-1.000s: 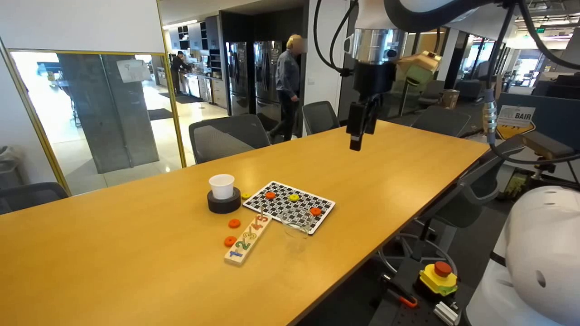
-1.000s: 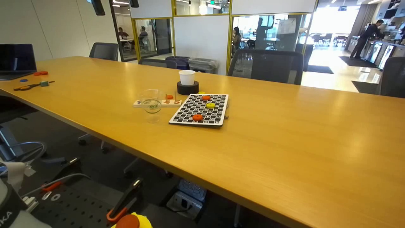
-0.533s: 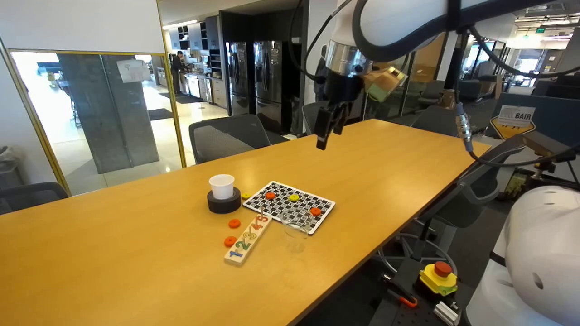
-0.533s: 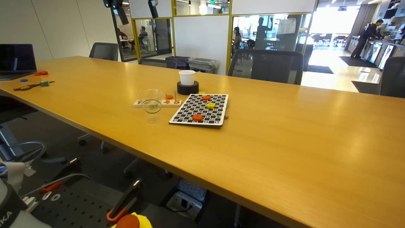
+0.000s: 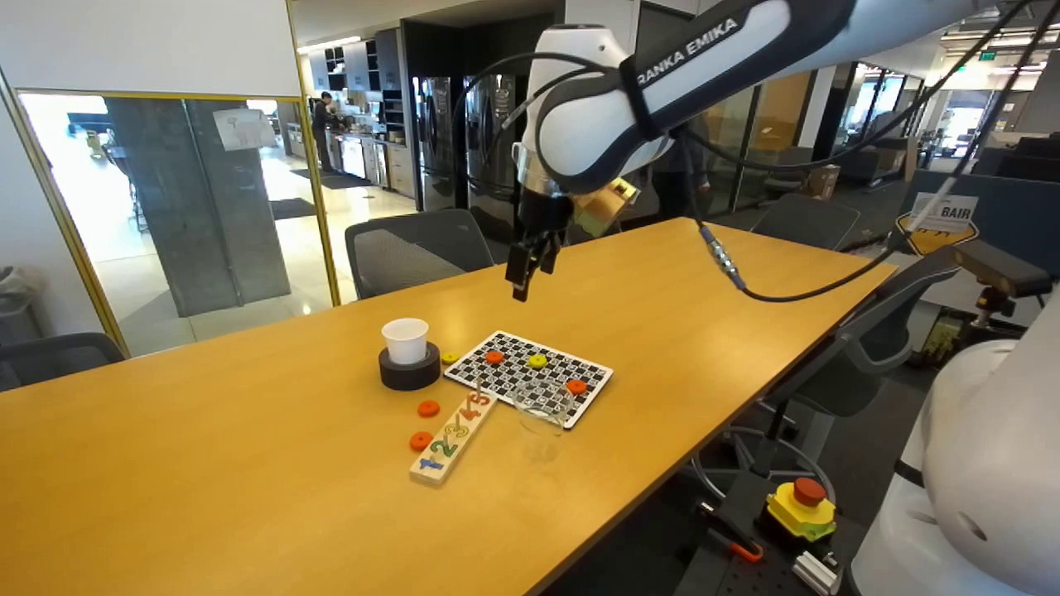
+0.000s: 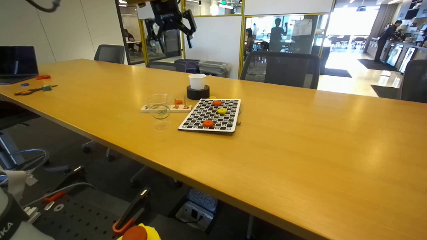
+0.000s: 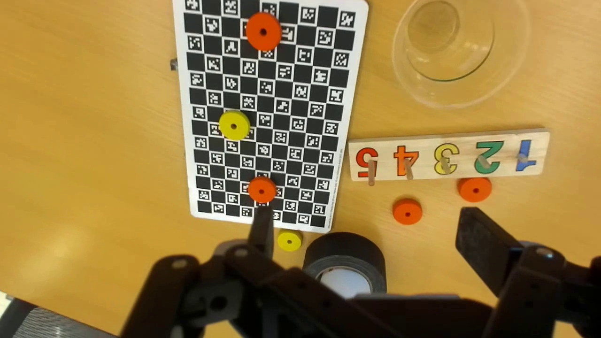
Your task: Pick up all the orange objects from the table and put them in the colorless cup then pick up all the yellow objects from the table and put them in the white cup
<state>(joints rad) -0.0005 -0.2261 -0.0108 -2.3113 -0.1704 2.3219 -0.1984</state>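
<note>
My gripper [image 7: 366, 211] hangs above the table with jaws wide apart and nothing between them; both exterior views show it [image 5: 534, 281] [image 6: 176, 48] well over the tabletop. Orange discs [image 7: 256, 40] [image 7: 256, 185] lie on the checkered board, and more orange discs [image 7: 407, 205] [image 7: 467, 188] lie beside the number strip. A yellow disc [image 7: 239, 119] rests on the board; another yellow disc [image 7: 284, 239] lies near the tape roll. The colorless cup [image 6: 160, 106] stands upright beside the board. Raised on a black tape roll, the white cup [image 5: 406, 341] is partly hidden by my gripper in the wrist view.
The checkered board [image 7: 300, 110] lies flat beside the wooden number strip [image 7: 425, 173] with upright pegs. The black tape roll [image 5: 410, 377] stands at the board's far corner. A laptop [image 6: 16, 63], scissors [image 6: 28, 91] and red-orange pieces [image 6: 43, 77] lie at the table's far end.
Across the table my gripper has travelled, leftward and slightly lower in an exterior view, coming over toward the board and cups. Discs, cups and board have stayed put.
</note>
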